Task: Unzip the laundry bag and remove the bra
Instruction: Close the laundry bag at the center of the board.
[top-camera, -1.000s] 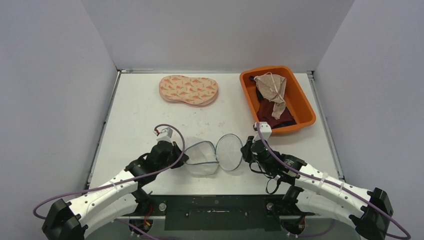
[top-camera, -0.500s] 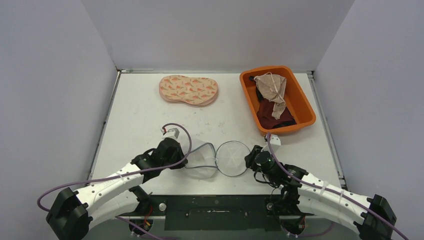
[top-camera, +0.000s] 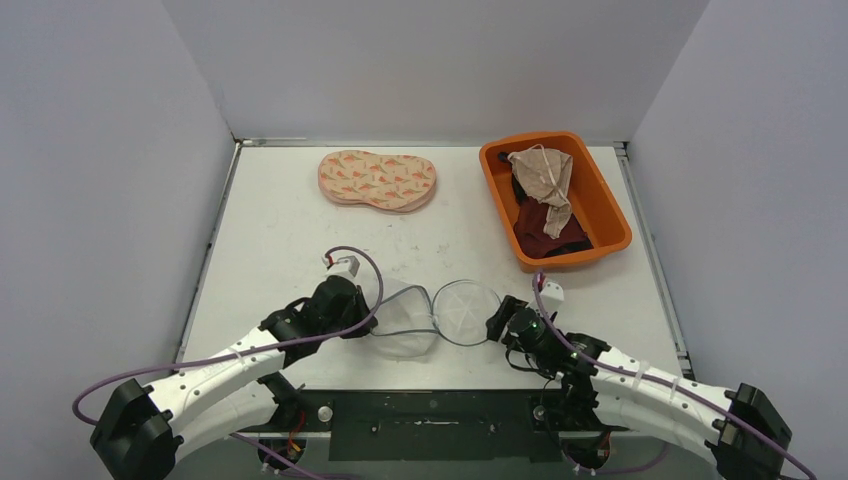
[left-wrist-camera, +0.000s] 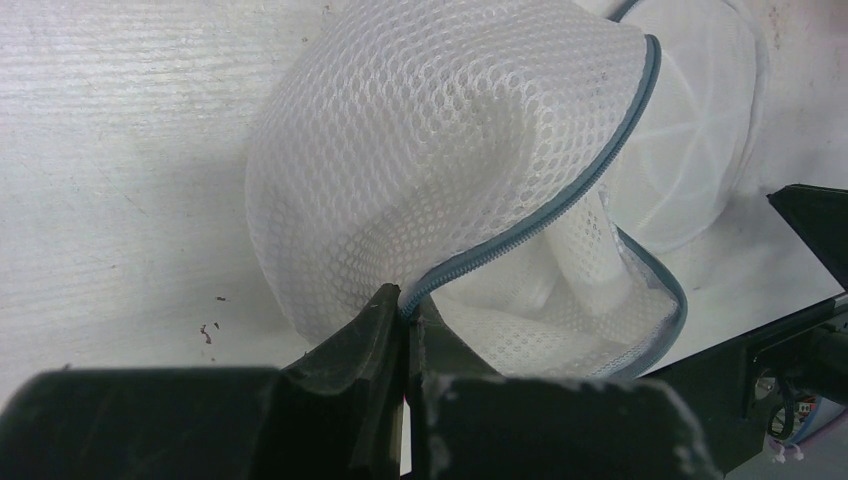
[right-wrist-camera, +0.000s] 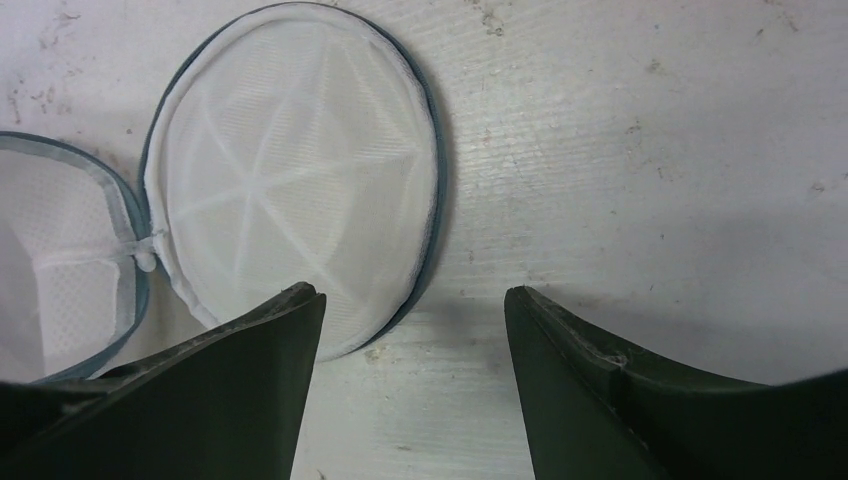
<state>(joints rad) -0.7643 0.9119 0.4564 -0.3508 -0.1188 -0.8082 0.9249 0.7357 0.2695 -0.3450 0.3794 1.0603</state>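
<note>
The white mesh laundry bag with a grey zipper lies unzipped near the front of the table. Its round lid is folded out flat to the right. In the left wrist view my left gripper is shut on the zipper edge of the bag, which bulges above it. Seen from above, the left gripper is at the bag's left side. My right gripper stands open just right of the lid, fingers empty. A peach patterned pad lies on the table at the back.
An orange bin at the back right holds beige and dark red clothes. Grey walls close in the table on the left, right and back.
My right gripper opened and let go of the lid, which dropped from upright to flat on the table. The right arm drew back slightly. The left gripper kept its hold.
</note>
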